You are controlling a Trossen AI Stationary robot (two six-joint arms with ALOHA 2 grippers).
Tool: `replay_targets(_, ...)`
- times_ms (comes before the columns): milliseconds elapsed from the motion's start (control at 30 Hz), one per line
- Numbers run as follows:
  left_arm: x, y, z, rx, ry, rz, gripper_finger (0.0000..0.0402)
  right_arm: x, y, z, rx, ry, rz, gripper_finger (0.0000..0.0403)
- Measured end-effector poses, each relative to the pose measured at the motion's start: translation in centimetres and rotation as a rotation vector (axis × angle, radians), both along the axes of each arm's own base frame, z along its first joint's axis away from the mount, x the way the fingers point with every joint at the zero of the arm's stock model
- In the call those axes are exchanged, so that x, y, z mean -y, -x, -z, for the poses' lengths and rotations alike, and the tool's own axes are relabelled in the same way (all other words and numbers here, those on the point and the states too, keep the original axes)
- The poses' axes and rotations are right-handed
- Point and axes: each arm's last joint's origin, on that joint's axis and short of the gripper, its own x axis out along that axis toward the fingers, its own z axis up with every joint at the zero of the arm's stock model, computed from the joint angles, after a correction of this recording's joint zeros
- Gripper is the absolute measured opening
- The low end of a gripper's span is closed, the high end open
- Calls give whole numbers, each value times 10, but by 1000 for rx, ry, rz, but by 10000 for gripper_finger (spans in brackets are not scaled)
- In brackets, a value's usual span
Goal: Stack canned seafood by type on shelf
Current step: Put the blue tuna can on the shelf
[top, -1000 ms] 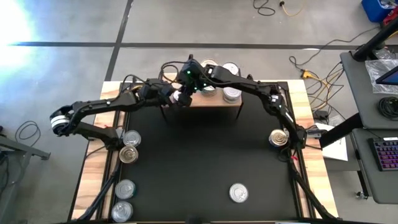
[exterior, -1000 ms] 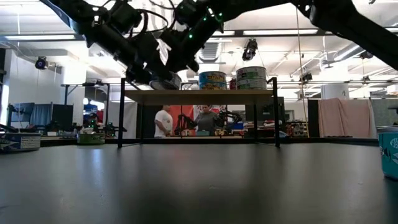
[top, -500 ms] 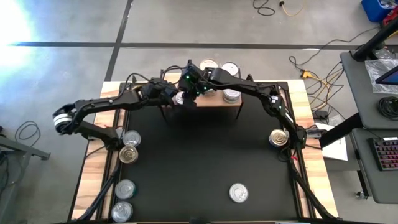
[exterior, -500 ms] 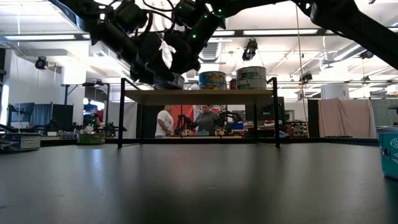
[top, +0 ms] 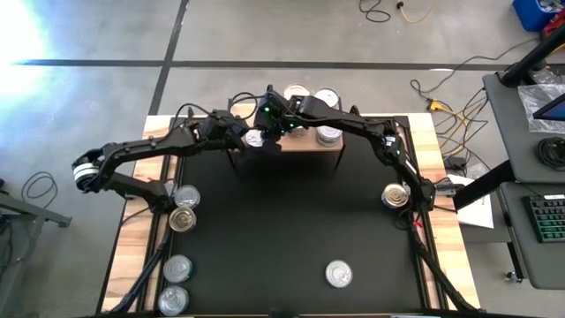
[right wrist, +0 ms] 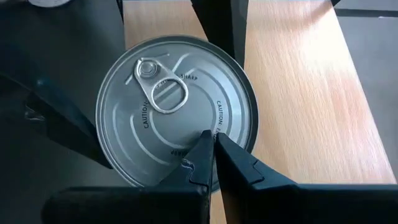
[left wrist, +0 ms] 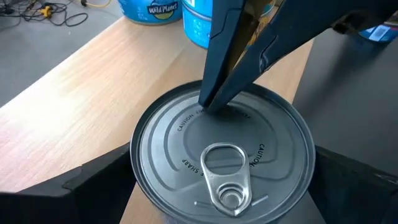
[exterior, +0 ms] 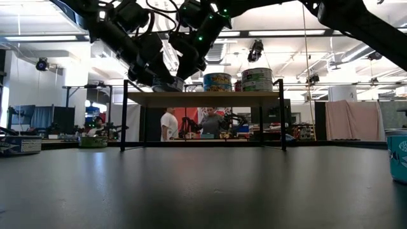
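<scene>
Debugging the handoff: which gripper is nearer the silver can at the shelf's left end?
Too close to call. The right gripper, shut, has its tips on the silver can lid; the left gripper's open fingers flank its sides on the shelf.

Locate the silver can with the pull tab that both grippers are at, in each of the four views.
High view: silver can at the shelf's left end.
Low view: can's side on the shelf's left end, mostly hidden by the arms.
Left wrist view: centre, lid up.
Right wrist view: centre-left.
Shared landmark: the light-wood shelf.

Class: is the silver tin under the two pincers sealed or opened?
Sealed: the flat round silver-lidded tin shows its lid whole, with the pull ring lying flat.
</scene>
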Motion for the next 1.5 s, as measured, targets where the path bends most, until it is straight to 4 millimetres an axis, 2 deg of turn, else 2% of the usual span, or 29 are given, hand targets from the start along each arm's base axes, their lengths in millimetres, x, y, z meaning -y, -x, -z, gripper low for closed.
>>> replay_targets(233,-2,-4,8,-40,26,17,400,-7,7,-17,17,9,-11,12)
replay_targets(367,-3,-5,9,-35,35,20,400,-10,7,-26,82,-24,2,12)
replay_targets(567,-3,-4,9,-53,4,6,400,-17,0,-16,109,-160,-59,12)
replay_targets(800,-2,-1,0,-64,-47,7,400,-17,-3,-2,73,-152,-76,12)
replay_targets(967,-2,0,-7,-72,-63,14,400,-13,0,0,41,-97,-41,12)
replay_targets(1133,-1,0,-4,-85,-29,33,400,-11,1,0,41,-100,-23,12)
replay_targets(1233,-1,-1,-1,-85,-11,43,400,-10,0,-7,78,-113,-12,12)
replay_targets(1433,0,-4,-1,-46,4,96,400,-6,-17,-17,300,-86,-26,12)
replay_targets(1500,0,-4,-1,-47,1,89,400,-7,-18,-16,302,-88,-34,12)
